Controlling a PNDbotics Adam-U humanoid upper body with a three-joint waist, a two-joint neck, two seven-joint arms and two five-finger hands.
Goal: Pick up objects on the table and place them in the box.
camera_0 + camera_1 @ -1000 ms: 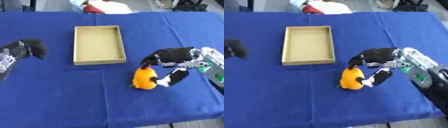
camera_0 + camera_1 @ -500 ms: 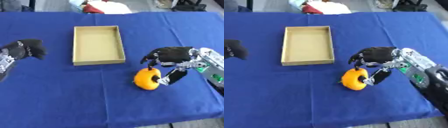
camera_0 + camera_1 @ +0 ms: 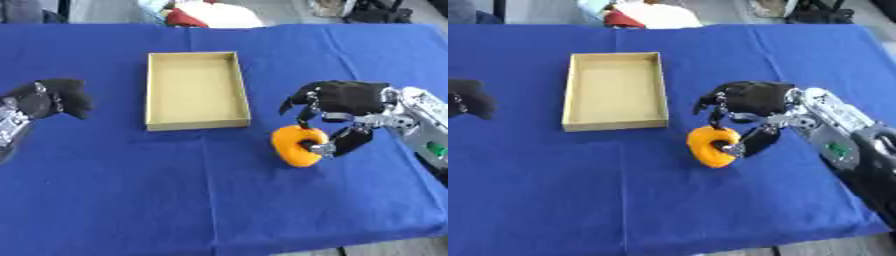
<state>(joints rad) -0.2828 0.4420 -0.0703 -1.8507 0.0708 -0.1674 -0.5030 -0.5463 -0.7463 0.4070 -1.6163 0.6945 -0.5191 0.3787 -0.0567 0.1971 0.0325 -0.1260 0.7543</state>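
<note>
Left eye view: right hand (image 3: 346,102) fingers (image 3: 308,108) around smooth rounded orange object (image 3: 296,145).

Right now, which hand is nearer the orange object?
Right. The right hand is curled around the orange object, just right of the box. The left hand sits far off at the table's left edge.

1. a table (image 3: 114,200) covered edge to edge with a blue cloth carries everything.
2. a shallow tan box (image 3: 194,90) lies open near the middle, long side running away from the robot.
3. an orange object (image 3: 296,145) sits to the box's right, near its front corner.
</note>
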